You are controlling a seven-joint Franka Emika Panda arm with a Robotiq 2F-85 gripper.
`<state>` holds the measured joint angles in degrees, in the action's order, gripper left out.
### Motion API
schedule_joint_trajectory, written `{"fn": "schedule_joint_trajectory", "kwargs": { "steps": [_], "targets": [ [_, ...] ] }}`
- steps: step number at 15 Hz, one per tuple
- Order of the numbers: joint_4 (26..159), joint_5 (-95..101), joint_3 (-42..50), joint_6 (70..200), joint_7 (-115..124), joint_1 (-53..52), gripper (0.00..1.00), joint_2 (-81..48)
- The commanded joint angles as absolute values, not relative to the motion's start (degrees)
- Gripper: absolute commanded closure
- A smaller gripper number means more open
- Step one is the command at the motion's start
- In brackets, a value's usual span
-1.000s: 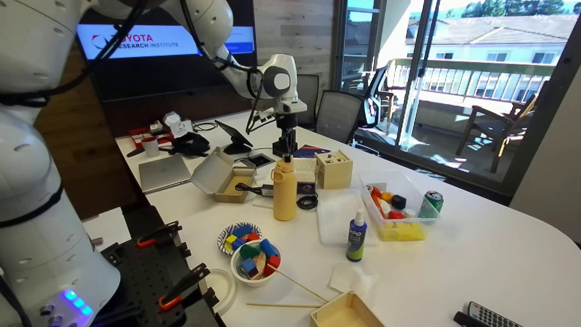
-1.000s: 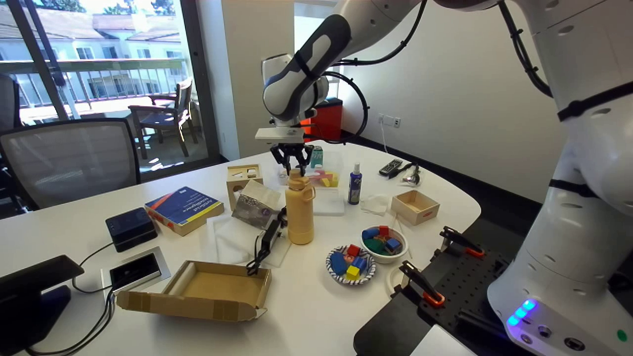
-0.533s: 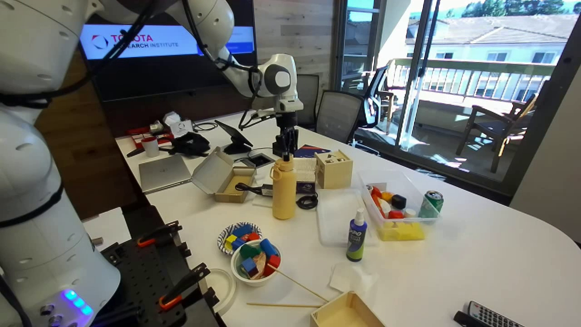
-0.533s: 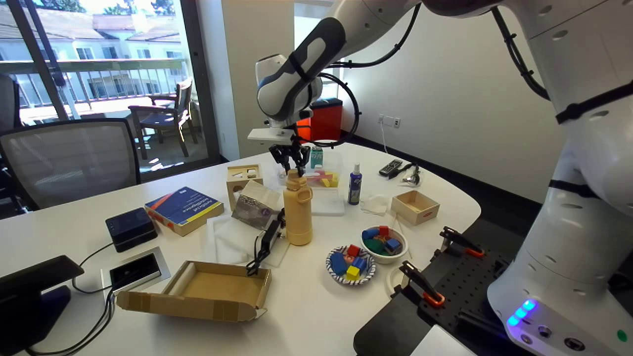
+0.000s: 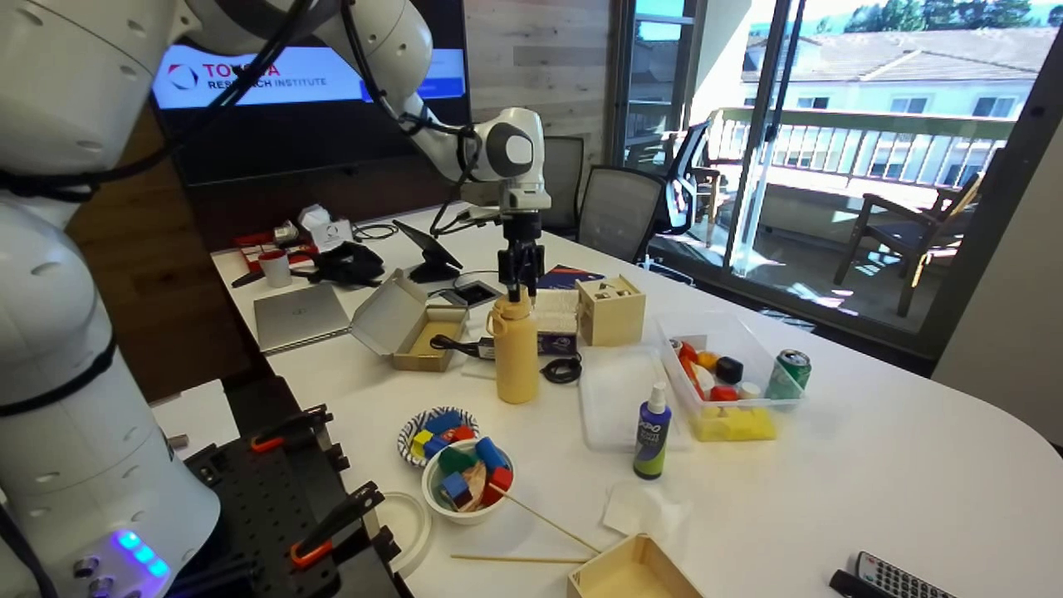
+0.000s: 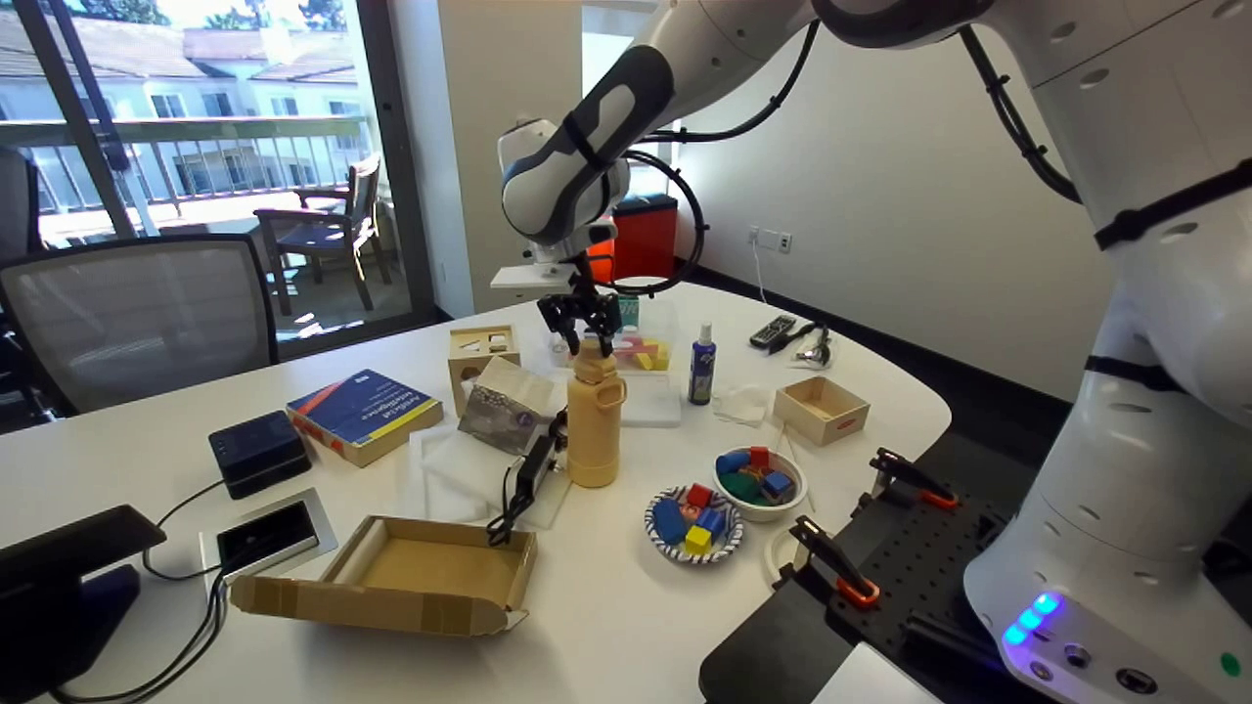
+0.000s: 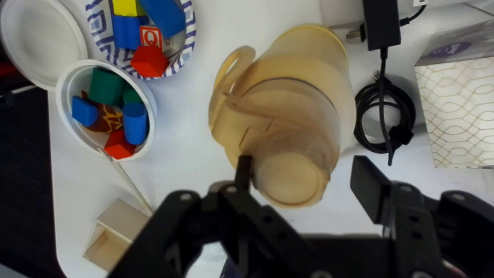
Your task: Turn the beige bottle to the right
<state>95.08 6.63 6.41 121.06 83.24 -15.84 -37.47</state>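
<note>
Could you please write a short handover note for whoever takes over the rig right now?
Black two-finger pincer: open, at the top of the tall tan plastic bottle, pale cap between its fingers; contact unclear.
Bottle: upright on the white table, carry loop toward the round white bowl.
Done: pincer in place at the cap; whether any turn is made, I cannot tell.
Left: probably finish opening to let go of the cap, then lift the pincer away.

Remote point(image 5: 899, 576) (bottom edge) cut off.
</note>
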Motion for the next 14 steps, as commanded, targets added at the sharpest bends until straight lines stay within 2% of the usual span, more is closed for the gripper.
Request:
{"fn": "schedule_joint_trajectory", "kwargs": {
  "steps": [1,8,14],
  "targets": [
    [94.85,8.15,6.14,118.53,84.77,-15.69,0.0,-36.94],
    [93.98,12.35,6.84,117.93,85.3,-16.1,0.0,-34.28],
    [92.93,10.64,3.14,116.22,71.61,-12.98,0.0,-29.13]
  ]
}}
